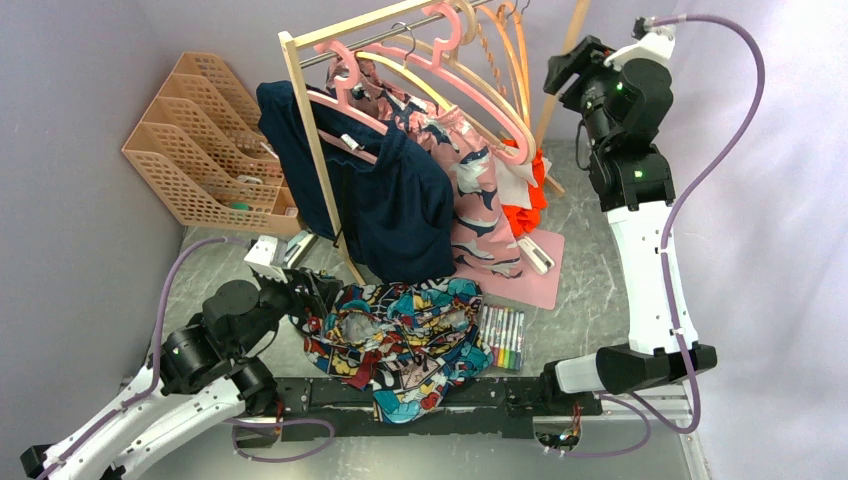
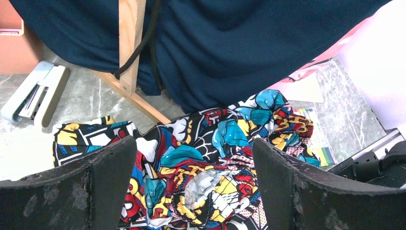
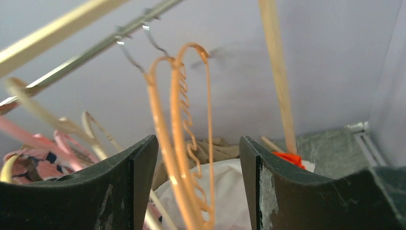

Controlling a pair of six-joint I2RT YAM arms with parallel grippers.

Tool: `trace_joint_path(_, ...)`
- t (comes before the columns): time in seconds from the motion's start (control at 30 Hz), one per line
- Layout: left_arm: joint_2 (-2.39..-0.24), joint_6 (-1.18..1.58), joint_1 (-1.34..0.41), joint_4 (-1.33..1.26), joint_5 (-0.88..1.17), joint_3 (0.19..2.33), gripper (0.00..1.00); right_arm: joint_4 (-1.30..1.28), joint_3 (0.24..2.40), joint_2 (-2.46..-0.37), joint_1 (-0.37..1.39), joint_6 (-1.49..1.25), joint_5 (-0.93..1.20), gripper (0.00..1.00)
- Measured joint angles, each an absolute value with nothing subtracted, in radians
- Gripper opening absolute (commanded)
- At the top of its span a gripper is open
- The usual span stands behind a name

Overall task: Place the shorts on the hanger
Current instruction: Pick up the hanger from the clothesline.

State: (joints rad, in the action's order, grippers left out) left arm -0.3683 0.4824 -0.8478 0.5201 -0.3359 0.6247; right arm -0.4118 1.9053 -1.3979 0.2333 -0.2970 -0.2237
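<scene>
Grey marbled table (image 1: 590,215), lilac walls behind. A wooden garment rack with a metal rail (image 1: 315,150) stood at the back. The multicoloured comic-print shorts (image 1: 405,345) lay crumpled on the table at the near edge, in front of the rack foot and just left of a pack of coloured marker pens (image 1: 503,338). The large pale-pink plastic hanger (image 1: 445,20) hung by its hook on the rail, well apart from the shorts.

Left gripper (image 1: 315,290) was held well above the table, over the shorts' left edge. In its wrist view, the left gripper (image 2: 194,143) had its jaws wide apart with the printed fabric (image 2: 215,158) showing between them, nothing clamped. It was not in contact with the cloth.

Right gripper (image 1: 565,70) was raised near the rail's right end. Its wrist view showed the fingers parted (image 3: 197,141), empty, with thin orange hangers (image 3: 182,143) in front of them.

A plain navy garment (image 1: 395,200) and a pink patterned garment (image 1: 480,200) hung on the rack. A grey stapler (image 2: 36,93) lay on the table left of the rack foot.
</scene>
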Motion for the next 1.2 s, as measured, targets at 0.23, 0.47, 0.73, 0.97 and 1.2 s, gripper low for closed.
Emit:
trace_joint_path(0.23,-0.376,0.481,-0.848,0.519,-0.319,0.624,0.94,-0.258,1.624,-1.351,0.073,-0.469,0.019,0.68)
trace_joint_path(0.47,-0.384,0.474,-0.848,0.513,-0.308,0.621,0.93,-0.119,1.528,-1.312,0.067,-0.498,0.198,0.67)
trace_joint_path(0.73,-0.400,0.469,-0.848,0.512,-0.308,0.620,0.93,-0.066,1.469,-1.214,0.140,-0.422,0.277,0.62)
trace_joint_path(0.97,-0.429,0.467,-0.848,0.505,-0.306,0.620,0.92,-0.089,1.428,-1.163,0.229,-0.331,0.277,0.58)
trace_joint_path(1.2,-0.439,0.463,-0.848,0.504,-0.300,0.620,0.92,-0.117,1.419,-1.159,0.252,-0.299,0.269,0.58)
